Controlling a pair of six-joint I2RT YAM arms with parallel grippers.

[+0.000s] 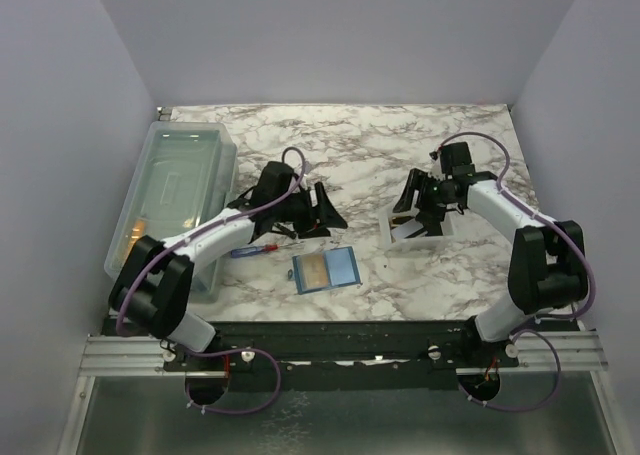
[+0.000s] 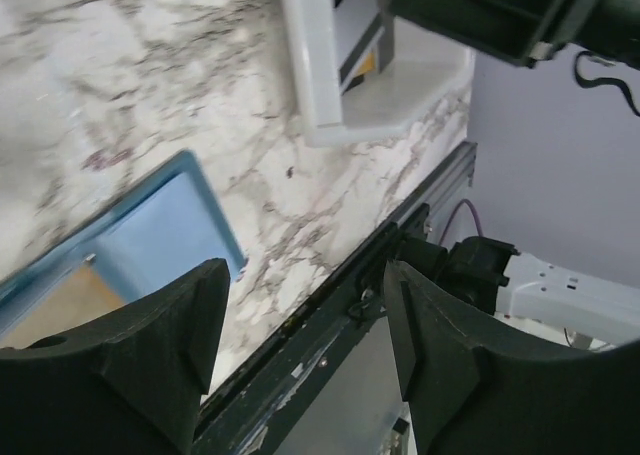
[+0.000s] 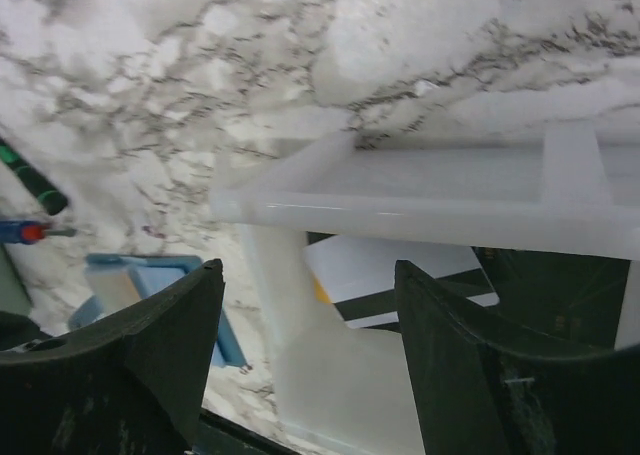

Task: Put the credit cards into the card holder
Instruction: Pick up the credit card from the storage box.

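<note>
The teal-blue card holder [image 1: 343, 266] lies open flat on the marble, near the front middle. A golden-orange credit card [image 1: 314, 271] rests on its left half; the left wrist view shows the holder [image 2: 165, 240] and that card [image 2: 50, 310] too. My left gripper [image 1: 322, 213] hovers just behind the holder, open [image 2: 303, 271], with nothing between its fingers. Over the white tray [image 1: 440, 231] my right gripper [image 1: 420, 211] is open [image 3: 308, 273] and empty. In the tray lies another card [image 3: 400, 270], pale with a dark stripe and an orange edge.
A large clear plastic bin [image 1: 175, 190] stands at the left. A red-and-blue screwdriver [image 1: 252, 251] lies by the left arm, and a green-and-black thing [image 3: 30, 180] lies near it. The table's black front rail [image 2: 330, 335] runs close in front of the holder.
</note>
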